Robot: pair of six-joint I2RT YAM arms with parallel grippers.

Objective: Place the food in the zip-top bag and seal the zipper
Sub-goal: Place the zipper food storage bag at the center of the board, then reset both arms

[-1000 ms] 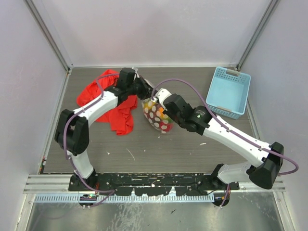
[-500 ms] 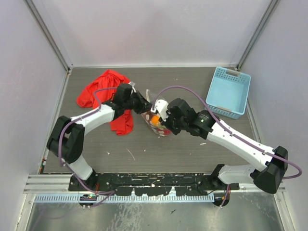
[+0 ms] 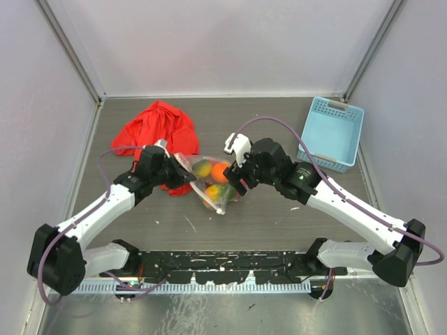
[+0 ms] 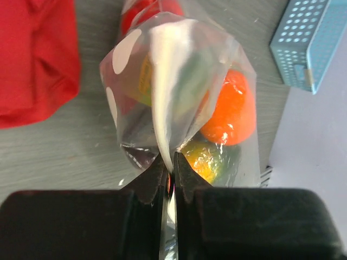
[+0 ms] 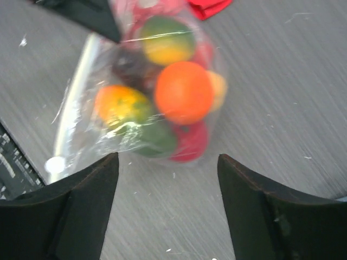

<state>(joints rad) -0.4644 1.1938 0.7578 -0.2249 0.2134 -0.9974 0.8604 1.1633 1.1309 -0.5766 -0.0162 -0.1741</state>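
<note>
The bag [image 3: 209, 187] is now tipped over, drawn leftward from where it was held upright. The middle part of its zipper [image 4: 162, 108] is pinched tight by the left gripper [image 4: 169, 165]. The right gripper [image 5: 167, 160] has been let go, its fingers spread above the food [image 5: 183, 92] inside. Sealing is judged still undone.

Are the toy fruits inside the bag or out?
Inside. The food shows through the clear zip-top bag wrapped around it in both wrist views.

Left arm [image 3: 105, 206] reached low from near left toward centre; left gripper [image 4: 169, 174] pinched tight. Right arm [image 3: 342, 202] bent in from right; right gripper [image 5: 167, 160] spread wide.
</note>
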